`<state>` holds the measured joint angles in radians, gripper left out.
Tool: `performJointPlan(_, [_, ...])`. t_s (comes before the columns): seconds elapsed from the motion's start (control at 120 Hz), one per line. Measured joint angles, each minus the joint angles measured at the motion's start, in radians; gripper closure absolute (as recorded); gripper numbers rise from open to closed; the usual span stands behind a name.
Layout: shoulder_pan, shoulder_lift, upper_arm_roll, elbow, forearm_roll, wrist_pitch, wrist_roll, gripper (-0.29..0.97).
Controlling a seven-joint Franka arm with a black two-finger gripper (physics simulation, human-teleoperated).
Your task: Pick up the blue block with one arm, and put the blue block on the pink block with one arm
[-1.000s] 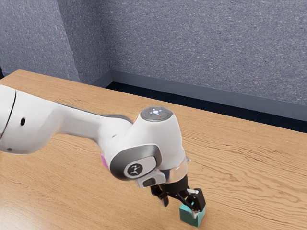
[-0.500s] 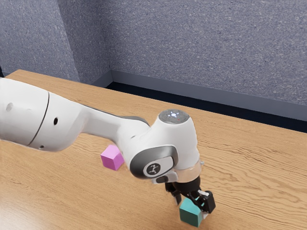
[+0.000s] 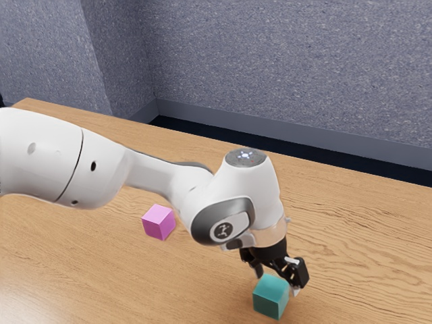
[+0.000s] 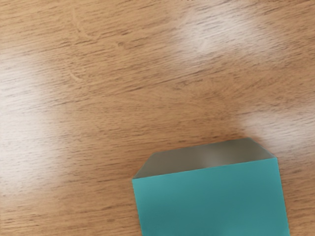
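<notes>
The claw (image 3: 279, 275) hangs just over the blue block (image 3: 271, 299) near the desk's (image 3: 351, 223) near edge, its grip impossible to tell, so lifting and stacking on the pink block (image 3: 158, 222), well apart toward the exterior view's left, look undone.

No words, numbers or brand names can be read anywhere. The only sign is a small white emblem (image 3: 223, 230) on a round dark disc (image 3: 215, 236) at the arm's (image 3: 101, 172) wrist joint, not legible as letters.
</notes>
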<state>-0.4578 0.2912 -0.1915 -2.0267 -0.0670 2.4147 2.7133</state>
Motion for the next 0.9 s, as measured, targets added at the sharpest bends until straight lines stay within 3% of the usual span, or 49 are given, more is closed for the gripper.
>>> performJointPlan(0.342, [0.001, 0.025, 0.027, 0.043, -0.017, -0.124, -0.030, 0.00])
performJointPlan(0.9, [0.001, 0.089, 0.018, 0.089, -0.004, -0.155, -0.053, 0.00])
